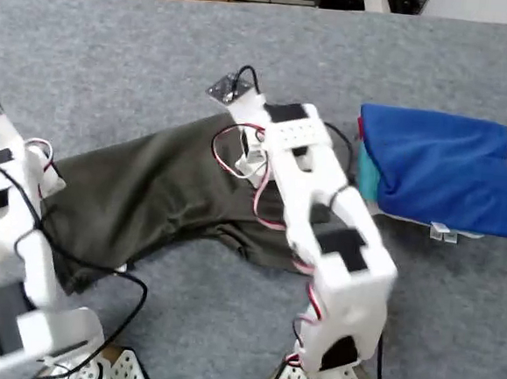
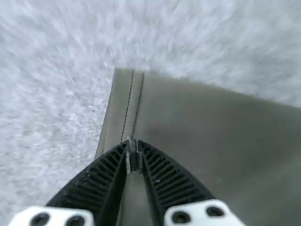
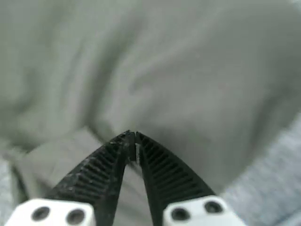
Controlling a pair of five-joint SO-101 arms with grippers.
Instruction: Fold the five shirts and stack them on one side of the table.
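Olive shirt (image 1: pixel 148 190) is clenched by left pincer (image 2: pixel 134 155) and right pincer (image 3: pixel 132 143); overhead, blue shirt (image 1: pixel 435 169) lies folded.

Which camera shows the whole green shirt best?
The high view: the green shirt lies spread across the grey table, nearly whole, partly behind an arm. The left wrist view has its stitched hem close up, the right wrist view its wrinkled cloth.

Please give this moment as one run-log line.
green shirt: unfolded | left gripper: shut on it | right gripper: shut on it | folded stack: apart
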